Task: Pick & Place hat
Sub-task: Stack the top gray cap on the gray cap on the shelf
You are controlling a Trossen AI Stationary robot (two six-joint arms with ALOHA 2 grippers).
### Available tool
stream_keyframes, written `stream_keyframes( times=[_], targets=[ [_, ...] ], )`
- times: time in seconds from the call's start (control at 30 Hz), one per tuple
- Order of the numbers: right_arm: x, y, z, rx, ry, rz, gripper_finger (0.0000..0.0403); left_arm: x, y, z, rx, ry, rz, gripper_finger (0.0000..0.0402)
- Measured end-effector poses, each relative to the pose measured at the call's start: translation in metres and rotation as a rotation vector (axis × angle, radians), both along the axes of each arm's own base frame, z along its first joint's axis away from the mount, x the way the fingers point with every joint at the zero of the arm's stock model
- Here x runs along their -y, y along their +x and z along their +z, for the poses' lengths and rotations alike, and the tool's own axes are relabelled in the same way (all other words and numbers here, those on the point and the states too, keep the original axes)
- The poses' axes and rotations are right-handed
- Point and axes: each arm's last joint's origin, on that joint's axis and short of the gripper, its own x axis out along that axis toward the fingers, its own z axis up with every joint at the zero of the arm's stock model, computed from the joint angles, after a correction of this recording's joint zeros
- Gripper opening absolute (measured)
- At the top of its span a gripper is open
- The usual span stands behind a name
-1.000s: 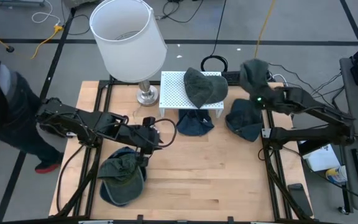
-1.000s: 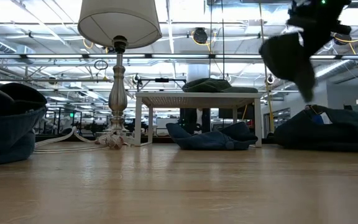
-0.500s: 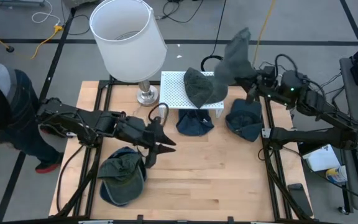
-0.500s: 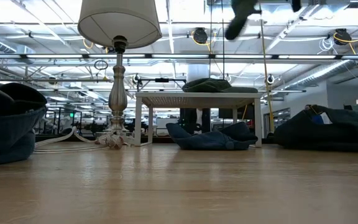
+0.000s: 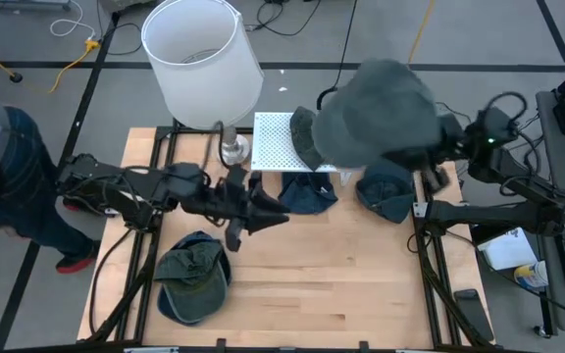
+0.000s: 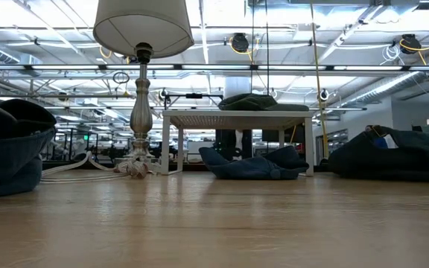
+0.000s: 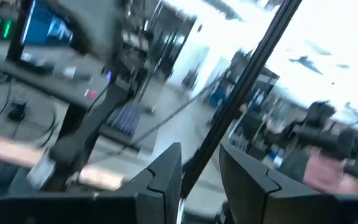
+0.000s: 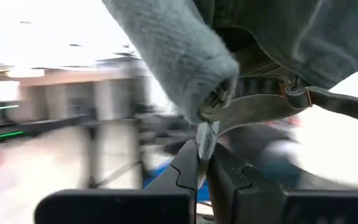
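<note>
Wooden table point(image 5: 341, 284) carries everything, ordered here from big to small. White lamp point(image 5: 202, 61) stands at the far left corner, its shade hiding much of that corner from above. Next to it, at the middle of the far edge, sits a white perforated rack point(image 5: 275, 142) with one green hat point(image 5: 307, 137) already on top, which suggests the rack is the drop-off place.

High above the rack's right side is the carried hat point(image 5: 381, 106), large in the high view because it is lifted close to the camera. The right tool point(image 8: 202, 163) has its fingers pinched tight on the hat's fabric edge near the strap, with the hat swung out ahead of and above the grip; that hold looks meant to let it drape down onto the rack.

More hats wait on the table: a green one on a blue one point(image 5: 192, 277) near the front left, a blue one point(image 5: 307, 195) under the rack's front, and another point(image 5: 385, 191) toward the right edge.

The left tool point(image 5: 263, 214) hovers mid-table, left of centre, its fingers partly apart and holding nothing, probably clear of the right arm's path.
</note>
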Motion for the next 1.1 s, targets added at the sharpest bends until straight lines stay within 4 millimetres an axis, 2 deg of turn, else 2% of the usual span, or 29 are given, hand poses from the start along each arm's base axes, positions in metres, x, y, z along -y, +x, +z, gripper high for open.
stream_keyframes(
  times=[0.2, 0.43, 0.63, 0.8, 1.1],
  targets=[
    [-0.019, -0.008, 0.013, 0.080, -0.061, 0.358, 0.0006, 0.004, -0.004, 0.014, 0.142, -0.026, -0.011, 0.0114],
    [-0.039, -0.006, 0.018, 0.128, -0.049, 0.565, 0.0006, 0.013, -0.006, 0.015, 0.168, -0.018, 0.010, 0.0122],
    [-0.051, 0.009, 0.015, 0.109, -0.005, 0.634, 0.0006, 0.020, -0.005, 0.015, 0.200, 0.004, 0.003, 0.0191],
    [-0.059, 0.029, 0.009, 0.069, 0.027, 0.673, 0.0006, 0.025, -0.002, 0.012, 0.185, -0.011, -0.017, 0.0242],
    [-0.074, 0.064, -0.008, -0.024, 0.048, 0.729, 0.0006, 0.048, 0.009, 0.012, 0.173, -0.040, -0.086, 0.0253]
  ],
)
